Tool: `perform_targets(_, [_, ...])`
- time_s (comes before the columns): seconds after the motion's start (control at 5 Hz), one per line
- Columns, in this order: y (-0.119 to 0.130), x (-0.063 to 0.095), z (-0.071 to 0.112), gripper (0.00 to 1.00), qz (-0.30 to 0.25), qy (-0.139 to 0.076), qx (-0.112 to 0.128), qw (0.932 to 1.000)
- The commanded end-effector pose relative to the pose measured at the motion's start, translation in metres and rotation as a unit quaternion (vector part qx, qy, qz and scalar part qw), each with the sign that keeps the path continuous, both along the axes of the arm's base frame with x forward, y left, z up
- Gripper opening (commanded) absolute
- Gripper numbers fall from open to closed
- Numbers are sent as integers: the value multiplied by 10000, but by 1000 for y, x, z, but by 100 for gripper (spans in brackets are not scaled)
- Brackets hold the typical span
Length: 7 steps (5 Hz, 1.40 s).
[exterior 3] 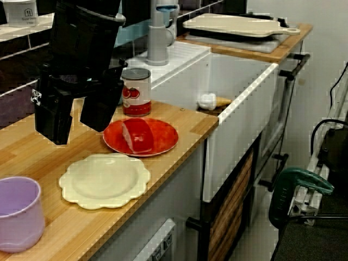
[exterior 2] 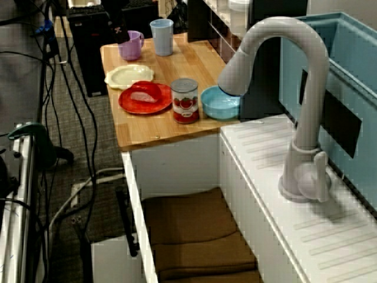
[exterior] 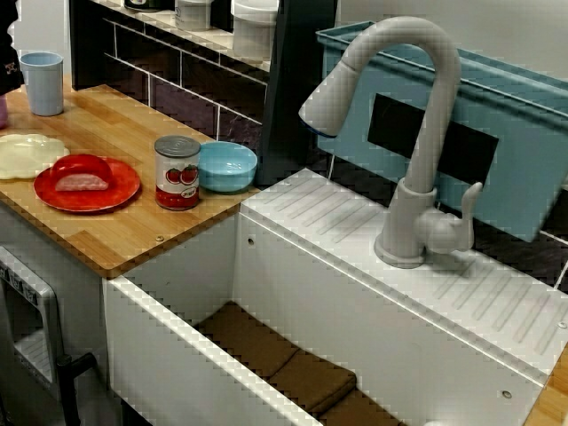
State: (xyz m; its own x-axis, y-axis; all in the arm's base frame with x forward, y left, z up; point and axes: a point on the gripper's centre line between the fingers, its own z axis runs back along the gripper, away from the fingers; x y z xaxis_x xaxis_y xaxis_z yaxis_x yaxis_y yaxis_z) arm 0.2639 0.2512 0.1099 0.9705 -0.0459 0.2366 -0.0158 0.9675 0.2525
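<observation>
- In the view along the counter, a purple cup (exterior 3: pixel 19 213) stands far left on the wooden counter (exterior 3: pixel 32 147)
- Next right, the black gripper (exterior 3: pixel 78 132) hangs above the counter, its two fingers spread wide with nothing between them
- In front of it lies an empty cream plate (exterior 3: pixel 103 180) with a scalloped edge
- Just right of the gripper, and apart from it, a red plate (exterior 3: pixel 163 142) carries a red-and-pink food piece (exterior 3: pixel 136 136), possibly a toy slice; the blur makes it hard to tell
- Behind the plate a tomato can (exterior 3: pixel 136 92) stands upright; the view over the sink shows a blue bowl (exterior: pixel 226 166) just beside it
- As a judgement, the work is at the hover stage, before any grasp; reaching the food piece would call for a shift right and a descent with a finger on either side
- Further right come a white sink (exterior 3: pixel 244 92), a grey faucet (exterior 3: pixel 157 32) and a pale cutting board (exterior 3: pixel 239 24)
- Brown pads (exterior: pixel 293 364) lie in the basin
- The view from above shows cables (exterior 2: pixel 76 147) on grey carpet beside the counter
</observation>
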Motion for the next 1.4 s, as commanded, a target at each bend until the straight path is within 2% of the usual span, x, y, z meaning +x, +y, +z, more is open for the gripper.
perform_targets(0.0, [19, 7, 21, 100, 127, -192, 215, 9995])
perform_targets(0.4, [29, 6, 18, 100, 167, -202, 269, 9993])
perform_targets(0.8, [40, 8, 19, 100, 267, -322, 242, 9988])
perform_targets(1.2, [46, 13, 11, 100, 321, -268, 321, 9986])
